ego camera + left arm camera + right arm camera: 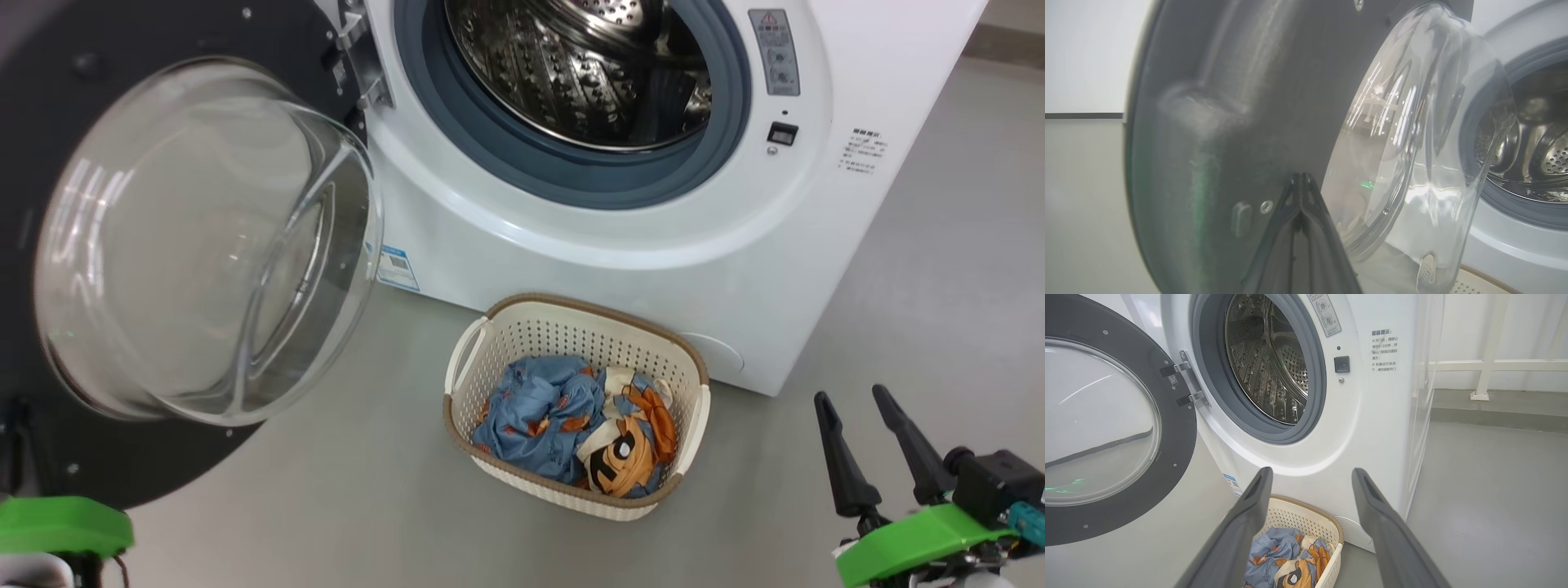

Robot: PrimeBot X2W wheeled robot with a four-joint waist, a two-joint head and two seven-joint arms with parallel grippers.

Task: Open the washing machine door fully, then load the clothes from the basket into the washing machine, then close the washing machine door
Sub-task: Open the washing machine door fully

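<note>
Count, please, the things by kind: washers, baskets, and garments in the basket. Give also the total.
Washer: 1
Basket: 1
Garments: 2 (blue one, cream and orange one)
Total: 4

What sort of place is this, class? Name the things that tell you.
Probably a laundry area: a white front-loading washing machine with its door open, a cream basket of clothes on a grey floor.
</note>
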